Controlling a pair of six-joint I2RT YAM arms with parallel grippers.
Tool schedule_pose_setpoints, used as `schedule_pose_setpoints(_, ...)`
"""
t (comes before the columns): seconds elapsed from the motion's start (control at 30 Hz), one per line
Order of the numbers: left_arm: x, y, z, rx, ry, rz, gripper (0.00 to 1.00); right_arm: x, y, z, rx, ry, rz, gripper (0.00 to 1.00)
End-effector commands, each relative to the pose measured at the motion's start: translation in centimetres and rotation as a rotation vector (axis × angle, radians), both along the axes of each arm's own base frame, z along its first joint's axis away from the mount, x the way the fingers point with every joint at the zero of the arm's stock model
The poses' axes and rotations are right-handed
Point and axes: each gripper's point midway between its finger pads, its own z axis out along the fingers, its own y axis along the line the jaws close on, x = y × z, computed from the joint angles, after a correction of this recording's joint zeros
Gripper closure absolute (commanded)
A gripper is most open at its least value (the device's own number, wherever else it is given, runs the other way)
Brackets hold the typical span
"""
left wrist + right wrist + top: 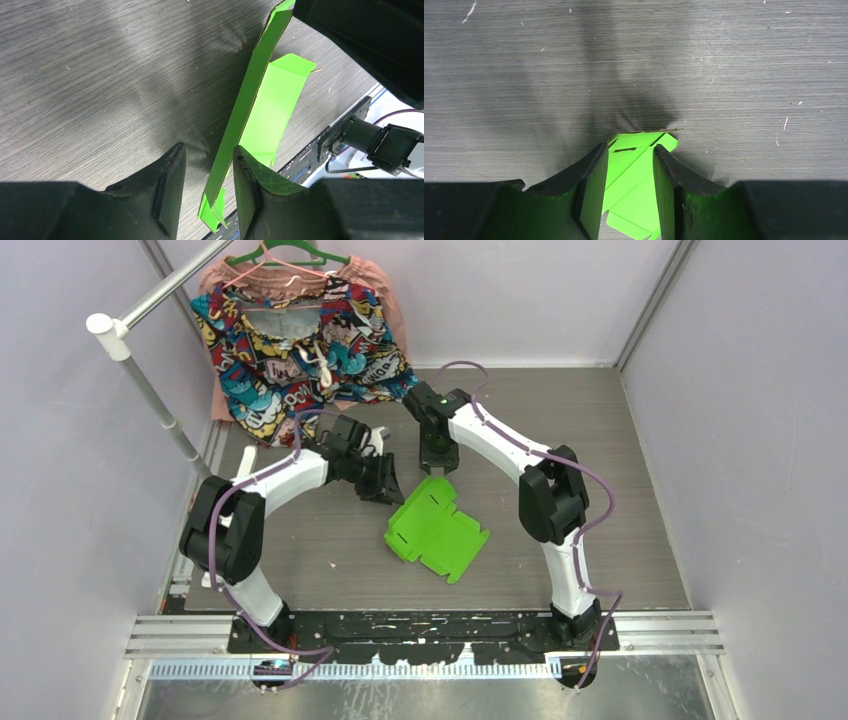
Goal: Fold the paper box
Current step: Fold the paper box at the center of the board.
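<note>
The paper box [436, 531] is a lime-green die-cut card lying partly folded in the middle of the grey table. My left gripper [384, 484] hangs at its far left corner. In the left wrist view a raised panel of the paper box [250, 95] stands edge-on between the fingers of my left gripper [207, 150], close to the right finger and clear of the left one. My right gripper [438, 461] is over the card's far edge. In the right wrist view my right gripper [630, 148] straddles the paper box [636, 170], jaws apart, with green card showing through the gap.
A colourful patterned garment [300, 350] hangs on a pink hanger at the back left, beside a slanted metal pole [150, 390]. The arms' base rail [430, 628] runs along the near edge. Grey walls close in both sides.
</note>
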Motion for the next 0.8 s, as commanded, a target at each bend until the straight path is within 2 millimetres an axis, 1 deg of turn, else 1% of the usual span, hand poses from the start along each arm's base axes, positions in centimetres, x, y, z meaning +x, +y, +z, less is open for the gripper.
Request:
schedule_pose_setpoints(0.0,0.7,-0.6,2.6,-0.03,-0.073,-0.012,0.59,1.8,0.8,2.4,0.039,-0.082,-0.03,0.56)
schedule_pose_setpoints(0.17,0.7,-0.6,2.7,-0.031,-0.072,-0.012,0.59,1.8,1.1,2.0,0.035,-0.059,-0.022,0.56)
schedule_pose_setpoints(0.5,0.8,-0.6,3.0,-0.035,-0.079,-0.01,0.59,0.7,1.5,1.0,0.012,-0.03,-0.004,0.56)
schedule_pose_setpoints(0.77,0.6,-0.7,3.3,-0.04,-0.081,-0.011,0.59,0.2,2.2,0.6,0.001,-0.025,0.007,0.57)
